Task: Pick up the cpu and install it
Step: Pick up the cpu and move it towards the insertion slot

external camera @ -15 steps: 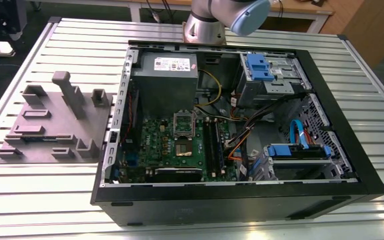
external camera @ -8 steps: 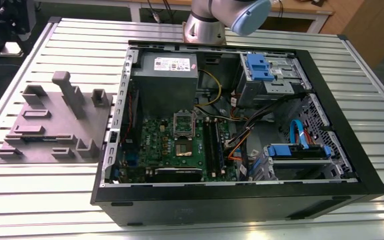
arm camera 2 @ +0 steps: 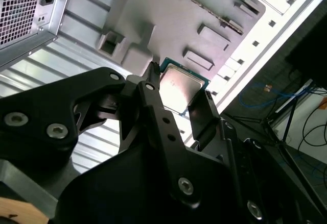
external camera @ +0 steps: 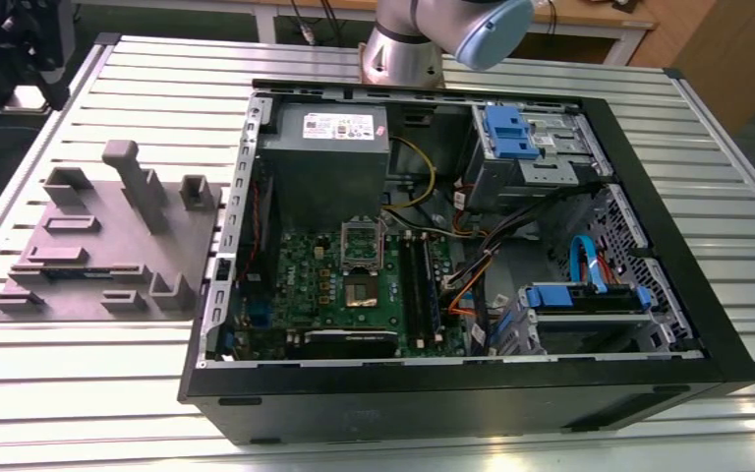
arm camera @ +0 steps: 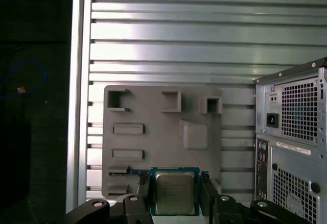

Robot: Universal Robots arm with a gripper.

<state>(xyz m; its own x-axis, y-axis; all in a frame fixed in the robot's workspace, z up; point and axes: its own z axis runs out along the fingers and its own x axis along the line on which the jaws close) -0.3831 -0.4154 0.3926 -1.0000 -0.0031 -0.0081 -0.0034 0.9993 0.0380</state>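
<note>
Two black fingers [arm camera: 207, 198] of the pincer [arm camera: 176, 196] were closed on opposite edges of the cpu [arm camera: 174, 189]. Both wrist views showed the chip gripped between them, its silver lid towards the cameras and its green rim visible along the free sides. The cpu hung in the air. Judging by how small the grey moulded plate [arm camera: 153, 112] looked behind it, the chip was well clear of that plate. The plate lay on the slatted metal surface [arm camera: 179, 45] just beside the open computer case [external camera: 456, 403]. In the exterior view the arm [external camera: 404, 49] rose from behind the case and ran out of the picture at the top. The green motherboard [external camera: 312, 285] lay exposed on the case floor.

The step in hand looked like the carry: the pick-up was done and the installation was not. Doing it well would mean holding the chip level with the lid up and touching only its edges. The squeeze should be just firm enough that the chip could neither slip nor twist, since too much force could flex the thin board. In the first wrist view the fingers seemed to sit near the middle of each edge, which favoured balance. How centred they were could not be told from the second wrist view. Smooth, unhurried travel would protect the chip's alignment between the fingers.
</note>
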